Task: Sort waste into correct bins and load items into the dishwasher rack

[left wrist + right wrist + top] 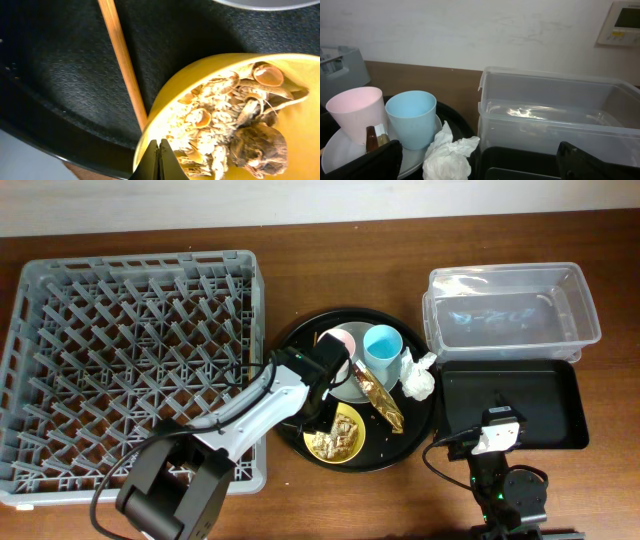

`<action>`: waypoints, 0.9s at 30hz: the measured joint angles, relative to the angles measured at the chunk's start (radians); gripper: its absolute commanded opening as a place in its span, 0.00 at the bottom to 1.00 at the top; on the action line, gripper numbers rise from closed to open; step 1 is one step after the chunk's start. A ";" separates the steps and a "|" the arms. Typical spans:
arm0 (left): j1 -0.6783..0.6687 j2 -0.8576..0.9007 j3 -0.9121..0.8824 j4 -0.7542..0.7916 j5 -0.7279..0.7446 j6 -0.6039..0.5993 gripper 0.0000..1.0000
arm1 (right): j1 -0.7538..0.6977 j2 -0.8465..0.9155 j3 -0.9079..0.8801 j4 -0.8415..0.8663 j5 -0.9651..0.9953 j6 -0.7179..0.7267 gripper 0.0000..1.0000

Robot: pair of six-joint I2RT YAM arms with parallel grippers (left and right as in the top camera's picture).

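Note:
My left gripper (160, 150) is shut, its tips just inside the left rim of the yellow bowl (300, 125), over the brown food scraps (225, 125). Whether it pinches anything is unclear. A wooden chopstick (122, 60) lies beside the bowl on the round black tray (300, 340). The pink cup (340, 340), blue cup (383, 345), grey-green plate (350, 388), gold wrapper (383, 402) and white tissue (418, 377) are on that tray. My right gripper (485, 165) is open and empty, well above the shallow black tray (540, 405).
The grey dishwasher rack (60, 310) fills the left side, touching the left arm's base. The clear tub (510, 315) stands behind the shallow black tray. In the right wrist view the tissue (447, 160) lies just left of the tub (555, 115).

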 measured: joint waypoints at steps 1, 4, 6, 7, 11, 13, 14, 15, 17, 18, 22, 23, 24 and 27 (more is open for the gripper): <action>0.000 -0.002 0.000 0.000 0.017 0.000 0.01 | 0.000 0.000 0.000 0.000 0.000 0.000 0.99; 0.000 -0.123 0.001 -0.003 0.006 0.000 0.01 | 0.000 0.000 0.000 0.000 0.000 0.000 0.99; 0.000 -0.173 0.010 -0.015 -0.063 0.000 0.01 | 0.000 0.000 0.000 0.000 0.000 0.000 0.99; 0.000 -0.175 0.010 -0.018 -0.099 -0.006 0.01 | 0.000 0.000 0.000 0.000 0.000 0.000 0.99; 0.000 -0.158 -0.039 0.000 -0.199 -0.046 0.01 | 0.000 0.000 0.000 0.000 0.000 0.000 0.99; 0.000 -0.131 -0.075 0.036 -0.208 -0.057 0.01 | 0.000 0.000 0.000 0.000 0.000 0.000 0.99; 0.000 -0.115 -0.086 0.043 -0.206 -0.066 0.01 | 0.000 0.000 0.000 0.000 0.000 0.000 0.99; 0.000 -0.111 -0.090 0.050 -0.192 -0.069 0.01 | 0.000 0.000 0.000 0.000 0.000 0.000 0.99; 0.000 -0.110 -0.090 0.061 -0.148 -0.072 0.01 | 0.000 0.000 0.000 0.000 0.000 -0.001 0.99; 0.000 -0.110 -0.090 0.062 -0.134 -0.072 0.00 | 0.000 0.000 0.000 0.000 0.000 0.000 0.99; 0.000 -0.110 -0.092 0.084 -0.021 -0.056 0.01 | 0.000 0.000 0.000 0.000 0.000 0.000 0.99; 0.000 -0.110 -0.092 0.112 0.039 -0.039 0.01 | 0.000 0.000 0.000 0.000 0.000 0.000 0.99; 0.000 -0.110 -0.092 0.129 0.081 -0.030 0.05 | 0.000 0.000 0.000 0.000 0.000 0.000 0.99; 0.002 -0.109 -0.092 0.177 0.129 -0.017 0.23 | 0.000 0.000 0.000 0.000 0.000 0.000 0.99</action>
